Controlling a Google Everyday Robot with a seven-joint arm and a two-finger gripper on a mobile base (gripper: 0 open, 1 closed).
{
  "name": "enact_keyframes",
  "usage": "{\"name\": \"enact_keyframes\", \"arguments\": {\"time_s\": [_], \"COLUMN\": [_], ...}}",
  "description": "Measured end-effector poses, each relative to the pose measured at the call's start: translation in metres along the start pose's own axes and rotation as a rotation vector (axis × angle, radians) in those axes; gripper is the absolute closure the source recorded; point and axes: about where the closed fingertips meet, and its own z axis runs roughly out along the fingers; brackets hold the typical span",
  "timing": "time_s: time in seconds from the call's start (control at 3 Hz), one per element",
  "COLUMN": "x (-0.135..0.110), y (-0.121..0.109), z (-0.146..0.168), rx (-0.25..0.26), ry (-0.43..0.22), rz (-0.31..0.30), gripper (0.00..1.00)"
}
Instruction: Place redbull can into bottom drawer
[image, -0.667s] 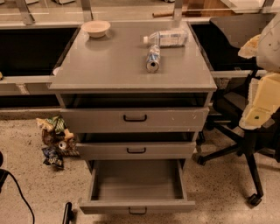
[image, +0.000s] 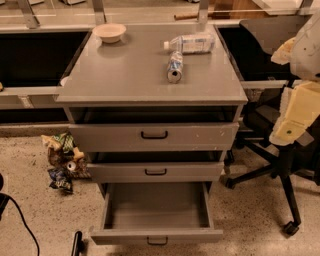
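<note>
The redbull can (image: 174, 66) lies on its side on the grey cabinet top, silver end facing me, just in front of a clear plastic bottle (image: 192, 43). The bottom drawer (image: 156, 235) is pulled out and its inside is bare; its small black handle sits on the front. The two drawers above it are slightly ajar. Of my right gripper the pale yellow open fingers show at the right edge, beside the cabinet top and about level with the can. It holds nothing that I can see.
A pale bowl (image: 109, 32) stands at the back left of the cabinet top (image: 125, 75). Snack bags (image: 62, 160) lie on the floor at the left. An office chair (image: 285, 150) stands at the right. A black cable (image: 20, 220) runs at the far left.
</note>
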Motion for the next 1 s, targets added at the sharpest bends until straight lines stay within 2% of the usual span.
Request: {"name": "enact_keyframes", "arguments": {"time_s": [0.33,0.67,1.0], "x": [-0.008,-0.022,-0.023], "y": [-0.016,-0.027,-0.028], "z": [0.009,0.017,0.017], "rx": [0.046,0.073,0.079], "ry": [-0.003,-0.004,-0.007], "rz": [0.081,0.110,0.111], "gripper": [0.00,0.00,0.00]}}
